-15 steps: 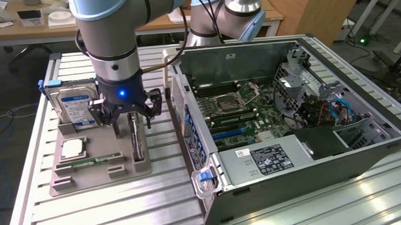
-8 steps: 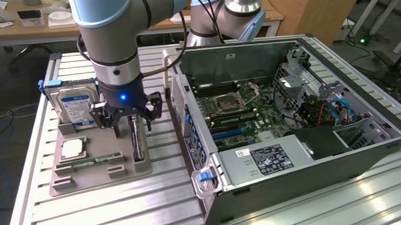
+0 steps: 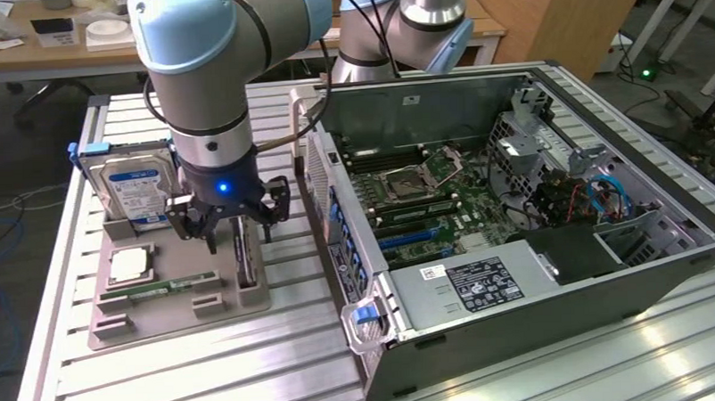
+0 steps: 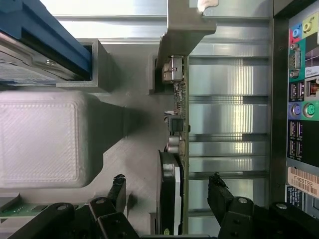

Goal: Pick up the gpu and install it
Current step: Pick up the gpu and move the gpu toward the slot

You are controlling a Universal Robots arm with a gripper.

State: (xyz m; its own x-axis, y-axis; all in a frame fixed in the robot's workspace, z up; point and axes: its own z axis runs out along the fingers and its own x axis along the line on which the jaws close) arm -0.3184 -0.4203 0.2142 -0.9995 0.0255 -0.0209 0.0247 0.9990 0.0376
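In the exterior view the hand (image 3: 237, 230) hangs over a grey plastic holder (image 3: 159, 323) on the slatted metal worktop (image 3: 221, 375). Its fingers are spread apart and grip nothing. The graphics card (image 3: 245, 262) stands on edge in a slot of that holder, directly under the hand. From here it is only a thin dark sliver, its upper part hidden behind the fingers.

The wrist view shows the card edge-on: a green board, small silver parts, a curved black housing and a bent grey metal bracket (image 4: 185, 30) at one end. The black fingertips (image 4: 118, 185) flank the card without touching it.

That view also catches the coloured ports (image 4: 301, 89) on the computer case (image 3: 551, 274), while the exterior view looks into the case's open side. The hard drive (image 3: 131, 186) stands upright nearby.
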